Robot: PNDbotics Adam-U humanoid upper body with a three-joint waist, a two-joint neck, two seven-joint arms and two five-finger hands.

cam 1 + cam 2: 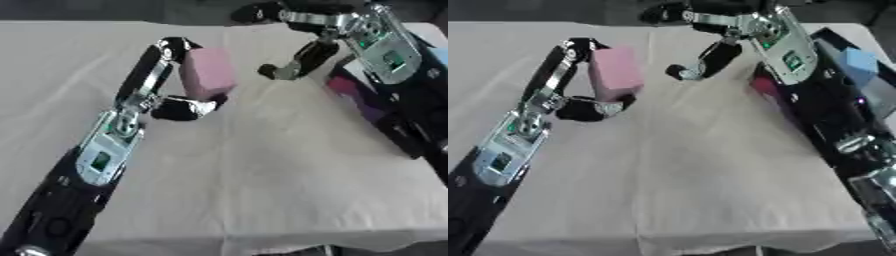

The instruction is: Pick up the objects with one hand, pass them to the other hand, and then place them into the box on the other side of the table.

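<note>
Here my left hand [166, 95] holds a pale pink rectangular foam block [208, 72] above the cream cloth-covered bench [262, 175], roughly at the middle of its far half. My long fingers [162, 57] curl over the block's top and left face while my thumb comes up under its lower end, so the block is pinched between them, standing nearly upright with a slight tilt. My right hand [302, 57] reaches in from the upper right and hangs just beside the block, apart from it, with its fingers bent and spread and nothing between them. At the right side of the bench, mostly behind my right forearm, sits a dark box [837, 45] with something light blue [859, 62] in it and a magenta patch [344, 87] on its near side.
</note>
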